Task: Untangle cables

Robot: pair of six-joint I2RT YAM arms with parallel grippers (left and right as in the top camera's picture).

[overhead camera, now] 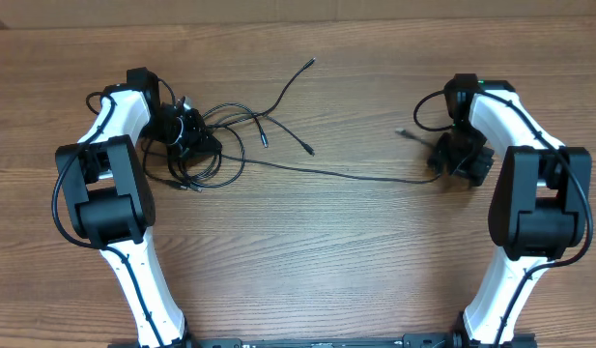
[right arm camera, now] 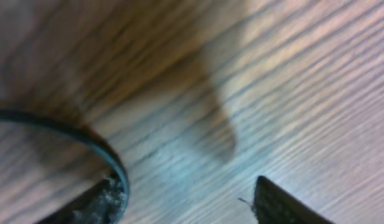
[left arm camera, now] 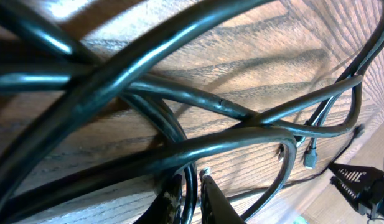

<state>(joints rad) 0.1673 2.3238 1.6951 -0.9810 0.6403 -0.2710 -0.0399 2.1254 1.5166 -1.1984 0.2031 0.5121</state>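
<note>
The cables [overhead camera: 223,143] are heaped in a tangle on the worktop [overhead camera: 307,251], with one strand stretched rightward. The left fingers [left arm camera: 211,199] are slightly open around a strand; the right fingers [right arm camera: 277,204] are held apart.

Two arms start at the near edge of the table [overhead camera: 307,261]. The left arm [overhead camera: 138,275] and the right arm [overhead camera: 500,285] look just the same. Each has smooth white shells and fat black blocks with round corners at the joints. A thin black wire [overhead camera: 58,193] runs along the white parts and loops out at the bends. A tiny green light [overhead camera: 481,83] glows on the right arm, at its end farthest from the table's near edge. The left gripper [overhead camera: 191,135] and the right gripper [overhead camera: 462,162] are black all over. Up close, the right one's fingers [right arm camera: 282,202] are dark wedges with rough, dusty tips.
</note>
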